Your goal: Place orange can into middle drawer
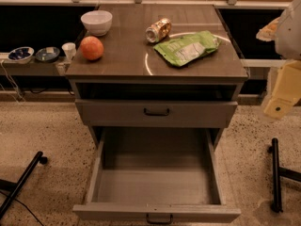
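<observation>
Orange can [158, 30]: one. Small, shiny orange-gold metal with a silver end. It lies on its side on the cabinet top [117, 62], toward the back and right of centre, with the silver end facing front-left.

Green snack bag [187, 47]: one. Flat and crinkled, with a pale label. It lies just beside the can, to its front-right.

Orange fruit [91, 48]: one. Round, on the left part of the top, well apart from the can.

White bowl [97, 22]: one. Upright, behind the fruit at the back-left corner.

Middle drawer [95, 173]: one. Grey wood, wide and deep, pulled far out below the can's position. It has a small black handle on its front, at the lower edge of the view.

Shallower drawer [197, 113]: one. Grey with a black handle, above the deep drawer and pulled out only slightly.

Side ledge, left: two small dark bowls [21, 54] and one small white cup [68, 50].

Gripper [281, 98]: one. A cream-yellow shape at the right edge of the view, off the cabinet's right side and level with the shallower drawer. It is well apart from the can. It is open.
</observation>
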You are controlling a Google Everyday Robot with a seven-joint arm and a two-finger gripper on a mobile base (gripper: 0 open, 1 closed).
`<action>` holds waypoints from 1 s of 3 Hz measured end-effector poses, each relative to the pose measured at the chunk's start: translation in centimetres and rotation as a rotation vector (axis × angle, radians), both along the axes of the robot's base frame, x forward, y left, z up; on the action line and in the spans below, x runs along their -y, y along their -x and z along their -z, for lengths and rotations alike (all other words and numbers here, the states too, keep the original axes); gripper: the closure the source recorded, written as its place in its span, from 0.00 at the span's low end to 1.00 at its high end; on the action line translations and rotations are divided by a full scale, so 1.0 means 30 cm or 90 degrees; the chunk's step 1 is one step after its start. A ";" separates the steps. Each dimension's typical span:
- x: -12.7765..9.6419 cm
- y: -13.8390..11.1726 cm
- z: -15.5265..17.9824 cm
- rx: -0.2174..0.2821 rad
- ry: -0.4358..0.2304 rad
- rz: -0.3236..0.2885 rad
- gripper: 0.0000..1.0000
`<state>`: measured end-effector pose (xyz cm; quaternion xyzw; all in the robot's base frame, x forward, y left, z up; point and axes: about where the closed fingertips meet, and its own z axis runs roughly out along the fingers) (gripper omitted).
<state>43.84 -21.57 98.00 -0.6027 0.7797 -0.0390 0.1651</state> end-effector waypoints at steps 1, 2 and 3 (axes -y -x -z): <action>0.000 0.000 0.000 0.000 0.000 0.000 0.00; -0.123 -0.104 0.004 0.074 0.066 -0.109 0.00; -0.215 -0.121 0.002 0.148 0.083 -0.224 0.00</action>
